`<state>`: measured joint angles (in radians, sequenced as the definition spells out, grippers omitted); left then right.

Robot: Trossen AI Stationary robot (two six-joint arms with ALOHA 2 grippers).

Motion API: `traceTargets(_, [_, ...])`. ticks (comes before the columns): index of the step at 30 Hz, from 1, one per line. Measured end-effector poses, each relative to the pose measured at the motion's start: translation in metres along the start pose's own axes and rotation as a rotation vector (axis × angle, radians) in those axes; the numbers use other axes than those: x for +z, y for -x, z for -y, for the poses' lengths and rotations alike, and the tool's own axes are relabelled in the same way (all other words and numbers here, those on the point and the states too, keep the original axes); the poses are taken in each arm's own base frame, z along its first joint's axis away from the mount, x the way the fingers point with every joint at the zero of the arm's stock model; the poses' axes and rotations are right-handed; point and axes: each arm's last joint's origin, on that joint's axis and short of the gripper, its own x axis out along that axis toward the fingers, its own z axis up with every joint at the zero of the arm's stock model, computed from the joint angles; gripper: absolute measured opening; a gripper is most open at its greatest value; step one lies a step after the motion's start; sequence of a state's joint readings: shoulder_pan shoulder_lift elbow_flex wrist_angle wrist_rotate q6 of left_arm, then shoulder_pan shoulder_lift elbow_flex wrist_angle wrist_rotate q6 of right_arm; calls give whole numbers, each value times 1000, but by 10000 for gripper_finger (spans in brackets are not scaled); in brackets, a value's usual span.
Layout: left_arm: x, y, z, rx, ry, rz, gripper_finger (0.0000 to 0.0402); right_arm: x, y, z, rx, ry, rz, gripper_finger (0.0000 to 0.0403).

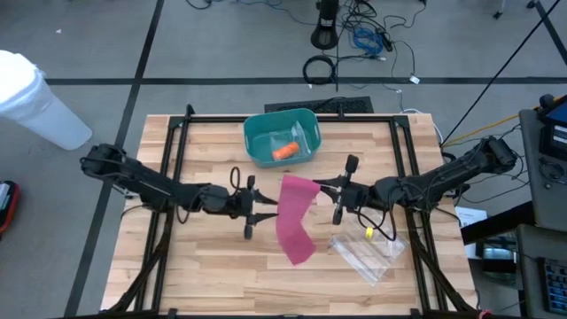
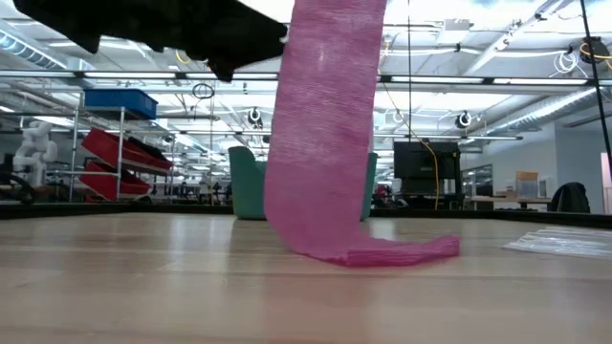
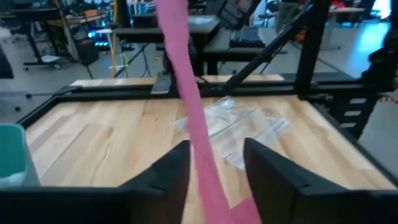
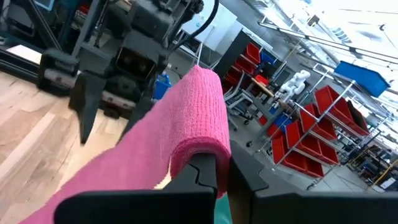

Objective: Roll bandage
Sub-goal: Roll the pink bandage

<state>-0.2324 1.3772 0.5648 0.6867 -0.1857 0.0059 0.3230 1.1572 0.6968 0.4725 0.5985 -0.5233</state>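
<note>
The pink bandage (image 1: 294, 221) is a long strip unrolled over the middle of the table. My right gripper (image 1: 319, 187) is shut on its upper end. From there the strip (image 2: 320, 143) hangs down, and its lower end (image 2: 392, 252) lies flat on the wood. My left gripper (image 3: 216, 146) comes level from the table's left and is open. One finger stands on each side of the hanging strip (image 3: 186, 81), a little below the right gripper. My right gripper pinches the bandage's upper end (image 4: 198, 144) between its two shut fingers; the cloth folds over the fingertips. The fingers come about level from the table's right. The strip hangs slack below them, its lower end on the table. My left gripper: I cannot tell whether a finger (image 3: 177, 165) touches the strip.
A teal bin (image 1: 306, 124) with an orange thing (image 1: 285, 151) inside stands at the far middle. A clear plastic bag (image 1: 368, 252) lies near the right front. Black frame rails (image 1: 173, 159) run along the table's left, right and far sides.
</note>
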Motion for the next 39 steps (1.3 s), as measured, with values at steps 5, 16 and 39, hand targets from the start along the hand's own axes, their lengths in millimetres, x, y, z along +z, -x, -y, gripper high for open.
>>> traceTargets(5, [-10, -12, -5, 23, -2, -33, 209, 0, 0, 1, -1, -9, 0, 3])
traceTargets(16, [-12, -33, -17, 73, 1, -56, 204, 0, -1, -1, 23, -42, 15, 3])
traceTargets(39, [-16, -34, -20, 182, -95, -87, 4, 13, 4, -7, 253, -307, 181, 4])
